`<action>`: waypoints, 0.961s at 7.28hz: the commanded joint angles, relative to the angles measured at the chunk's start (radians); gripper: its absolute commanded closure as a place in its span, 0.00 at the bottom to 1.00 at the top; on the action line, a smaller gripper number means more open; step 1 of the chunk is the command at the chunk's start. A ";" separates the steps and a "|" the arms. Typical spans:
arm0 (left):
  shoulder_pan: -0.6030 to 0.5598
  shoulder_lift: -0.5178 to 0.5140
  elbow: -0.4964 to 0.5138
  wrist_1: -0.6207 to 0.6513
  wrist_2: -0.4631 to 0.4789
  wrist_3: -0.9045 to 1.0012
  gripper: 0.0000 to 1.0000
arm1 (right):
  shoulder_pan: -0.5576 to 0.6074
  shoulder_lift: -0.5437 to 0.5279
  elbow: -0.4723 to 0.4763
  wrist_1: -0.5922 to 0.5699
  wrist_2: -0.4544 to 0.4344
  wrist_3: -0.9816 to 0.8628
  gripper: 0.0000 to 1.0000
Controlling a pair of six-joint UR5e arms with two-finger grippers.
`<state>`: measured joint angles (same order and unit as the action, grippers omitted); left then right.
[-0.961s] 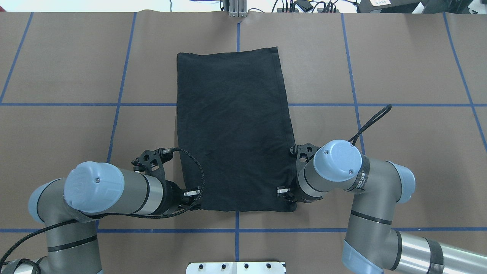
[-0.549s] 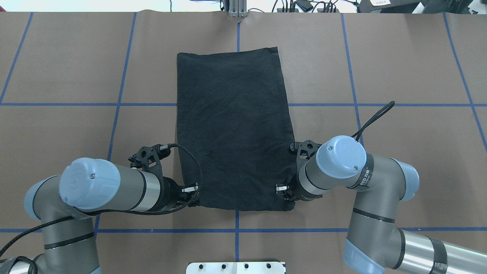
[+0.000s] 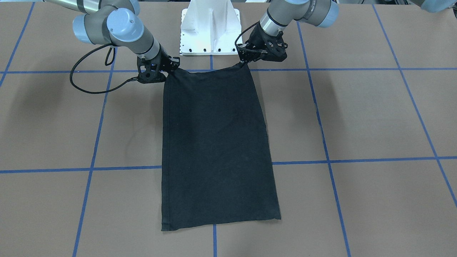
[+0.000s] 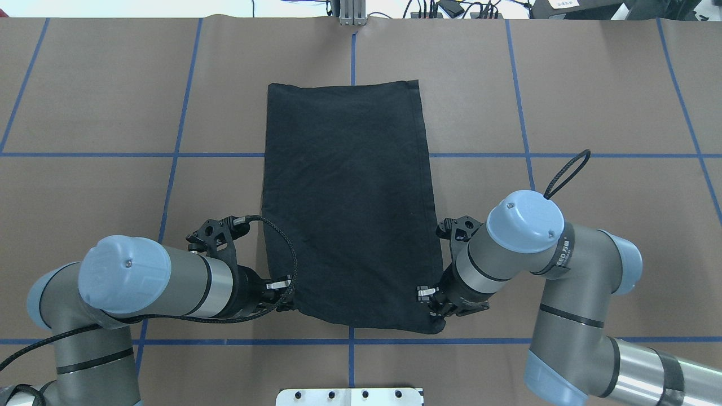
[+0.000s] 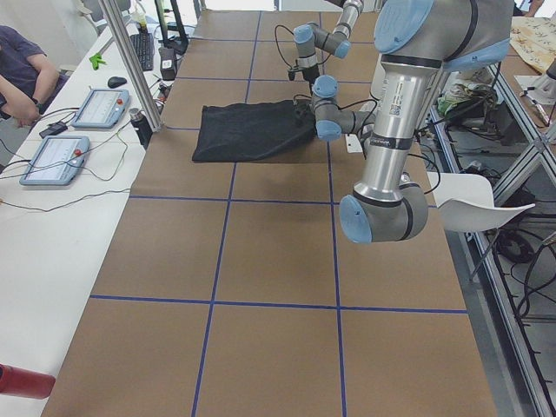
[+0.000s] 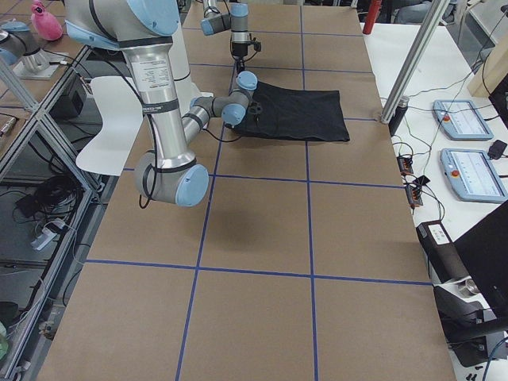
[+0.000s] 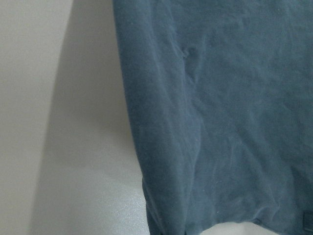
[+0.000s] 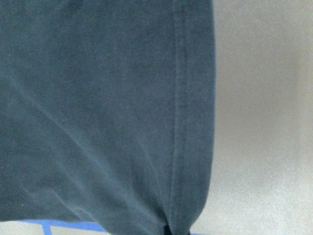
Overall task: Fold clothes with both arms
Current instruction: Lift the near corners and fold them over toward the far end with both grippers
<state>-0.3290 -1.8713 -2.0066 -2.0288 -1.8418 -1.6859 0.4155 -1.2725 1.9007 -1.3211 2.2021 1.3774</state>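
Note:
The clothes are one black T-shirt folded into a long plain rectangle on the brown table, also seen in the front view and both side views. My left gripper is shut on its near left corner. At the near right corner, my right gripper is shut on the cloth. The near edge sags between them, slightly raised. Each wrist view is filled with the T-shirt; no print shows.
The white pedestal base stands just behind the shirt's near edge. Blue tape lines grid the table. A side bench holds control tablets, and a person's arm rests there. A white chair stands beside the table.
My right arm has drawn back toward the base, dragging the T-shirt with it. Its far edge slid nearer and its near edge now reaches the blue cross line.

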 commanded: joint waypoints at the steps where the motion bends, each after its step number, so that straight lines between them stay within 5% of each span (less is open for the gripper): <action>1: 0.013 0.010 -0.003 0.001 0.000 -0.002 1.00 | 0.002 -0.062 0.059 -0.001 0.076 0.002 1.00; 4: 0.019 0.011 -0.039 0.001 -0.104 -0.002 1.00 | 0.038 -0.068 0.080 -0.001 0.132 0.000 1.00; 7: -0.092 0.003 -0.095 0.001 -0.166 0.000 1.00 | 0.224 -0.064 0.073 -0.003 0.289 -0.012 1.00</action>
<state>-0.3586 -1.8649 -2.0890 -2.0270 -1.9712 -1.6860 0.5638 -1.3378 1.9756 -1.3233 2.4312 1.3707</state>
